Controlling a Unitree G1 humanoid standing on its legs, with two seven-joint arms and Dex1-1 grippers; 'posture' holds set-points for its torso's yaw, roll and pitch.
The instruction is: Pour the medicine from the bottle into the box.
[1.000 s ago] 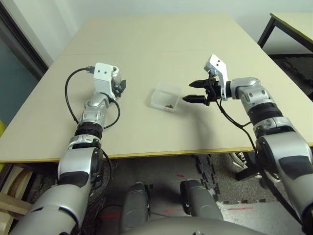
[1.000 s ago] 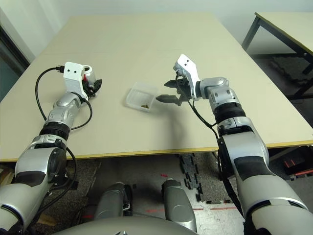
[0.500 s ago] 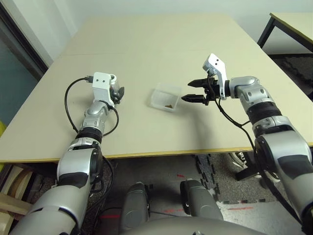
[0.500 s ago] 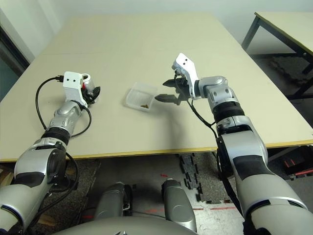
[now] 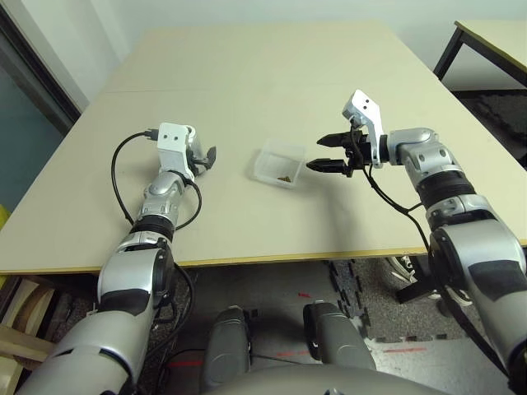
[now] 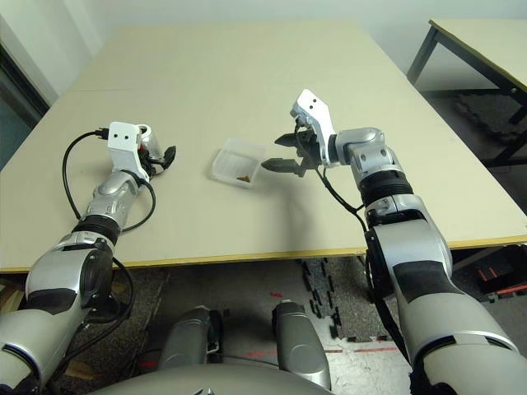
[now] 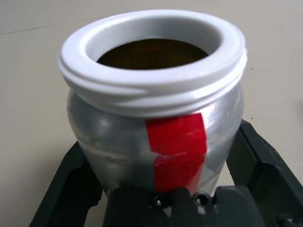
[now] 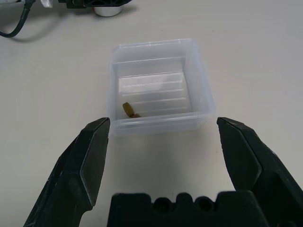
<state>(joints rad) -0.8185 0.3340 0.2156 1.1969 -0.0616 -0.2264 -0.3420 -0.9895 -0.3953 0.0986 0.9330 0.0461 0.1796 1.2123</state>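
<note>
Standing upright on the table (image 5: 272, 66), the bottle (image 7: 156, 111) keeps its long axis vertical and its white-rimmed mouth pointing up; a red stripe runs down its silvery side. The left tool (image 7: 163, 156) has its two black fingers (image 7: 71, 184) spread on either side of the bottle's body, and whether they touch it is hard to tell. To the robot's right of it, near the middle of the table, the box (image 8: 158, 85) lies flat with its open side up, and the medicine (image 8: 129, 110), a couple of brownish pellets, rests in one corner of its floor. The right tool (image 8: 163, 156) hovers just beside the box with its fingers wide apart, holding nothing
</note>
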